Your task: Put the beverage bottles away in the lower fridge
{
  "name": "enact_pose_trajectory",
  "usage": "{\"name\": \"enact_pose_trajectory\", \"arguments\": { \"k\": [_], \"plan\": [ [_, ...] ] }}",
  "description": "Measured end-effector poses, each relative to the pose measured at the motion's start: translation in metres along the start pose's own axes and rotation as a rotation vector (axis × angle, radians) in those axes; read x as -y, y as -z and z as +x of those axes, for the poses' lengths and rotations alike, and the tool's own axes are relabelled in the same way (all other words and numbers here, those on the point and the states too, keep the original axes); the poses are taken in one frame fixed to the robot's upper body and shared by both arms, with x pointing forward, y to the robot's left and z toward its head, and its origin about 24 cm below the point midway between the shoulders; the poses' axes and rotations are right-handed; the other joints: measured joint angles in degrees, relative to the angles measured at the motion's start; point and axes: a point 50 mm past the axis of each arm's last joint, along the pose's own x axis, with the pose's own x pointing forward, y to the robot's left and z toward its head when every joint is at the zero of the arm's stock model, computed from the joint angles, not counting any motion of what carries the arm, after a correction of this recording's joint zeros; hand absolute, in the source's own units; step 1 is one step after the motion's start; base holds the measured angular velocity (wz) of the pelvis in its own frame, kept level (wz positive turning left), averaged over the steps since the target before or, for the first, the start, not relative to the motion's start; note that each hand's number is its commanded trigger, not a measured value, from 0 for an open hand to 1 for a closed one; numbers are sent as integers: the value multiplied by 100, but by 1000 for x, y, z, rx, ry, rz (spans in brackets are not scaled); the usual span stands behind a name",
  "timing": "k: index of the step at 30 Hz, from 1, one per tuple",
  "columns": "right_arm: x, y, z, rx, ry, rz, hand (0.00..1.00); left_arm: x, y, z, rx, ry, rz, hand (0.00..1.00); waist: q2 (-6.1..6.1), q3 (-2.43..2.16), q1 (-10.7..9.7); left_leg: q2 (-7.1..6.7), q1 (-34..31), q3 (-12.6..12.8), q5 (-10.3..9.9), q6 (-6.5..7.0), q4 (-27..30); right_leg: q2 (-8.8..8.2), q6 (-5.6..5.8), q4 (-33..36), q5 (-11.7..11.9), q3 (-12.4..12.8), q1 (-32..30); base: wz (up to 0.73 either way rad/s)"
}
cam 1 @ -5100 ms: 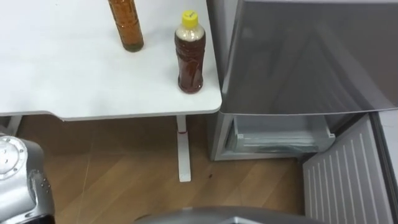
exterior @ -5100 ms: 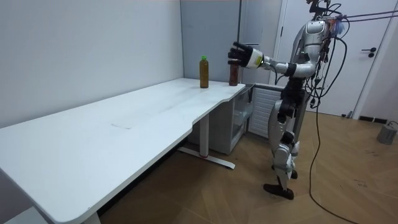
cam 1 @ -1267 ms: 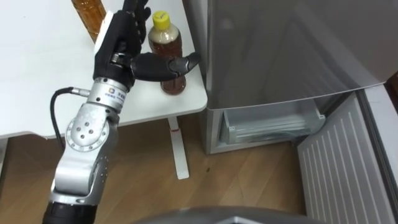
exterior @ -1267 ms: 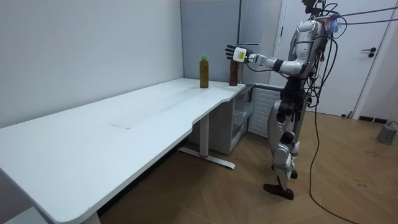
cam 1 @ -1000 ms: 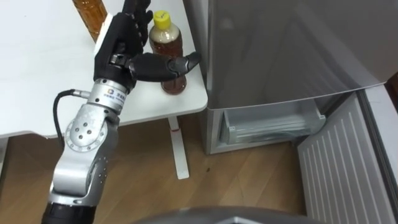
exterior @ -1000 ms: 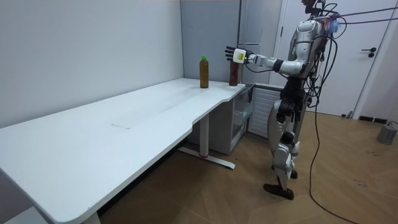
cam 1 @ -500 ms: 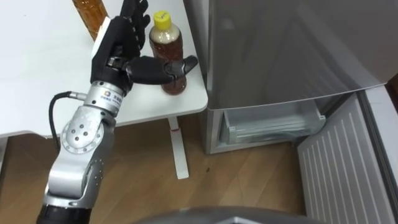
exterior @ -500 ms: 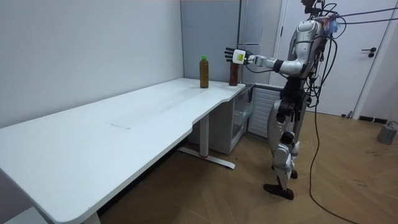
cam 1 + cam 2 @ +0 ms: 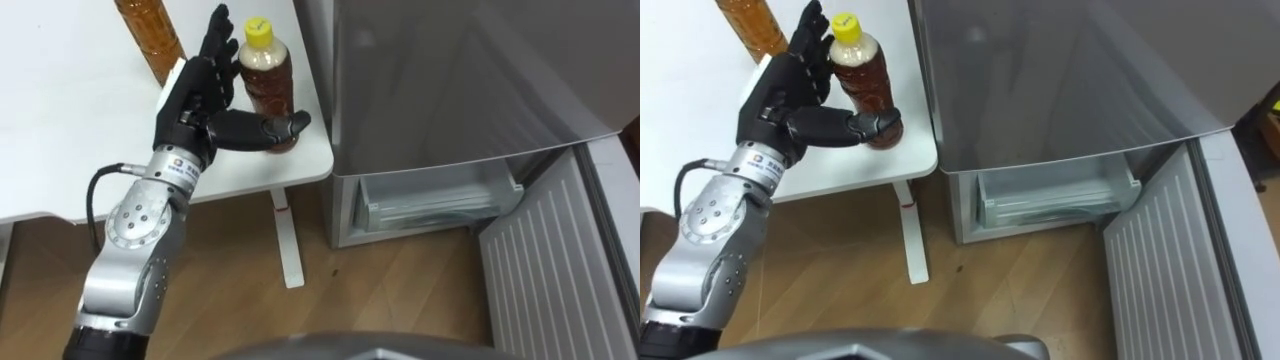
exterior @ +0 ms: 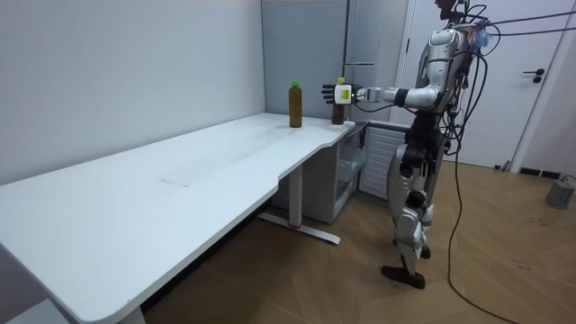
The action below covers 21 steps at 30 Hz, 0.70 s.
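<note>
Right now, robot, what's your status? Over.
Left hand open at yellow-capped bottle, thumb across its base. Bottle upright on table. Second bottle beside hand. Lower fridge open.

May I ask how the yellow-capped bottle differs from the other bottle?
The yellow-capped bottle holds darker brown drink; the other bottle holds lighter amber. The yellow-capped bottle stands at the corner of the white table by the fridge, with the left hand open about it; the other bottle stands farther in, untouched. Both stand upright.
</note>
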Motion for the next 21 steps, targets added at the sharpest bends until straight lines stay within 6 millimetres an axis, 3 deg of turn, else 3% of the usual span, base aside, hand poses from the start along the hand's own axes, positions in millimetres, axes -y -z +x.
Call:
{"name": "enact_pose_trajectory", "arguments": {
  "k": [21],
  "plan": [
    [0,0,0,-1,6,4,0,-9,-7,4,19,0,-98,0,34,2,-100,15,8,132,0,0,32,0,-1,113,-9,128,-87,-3]
  ]
}}
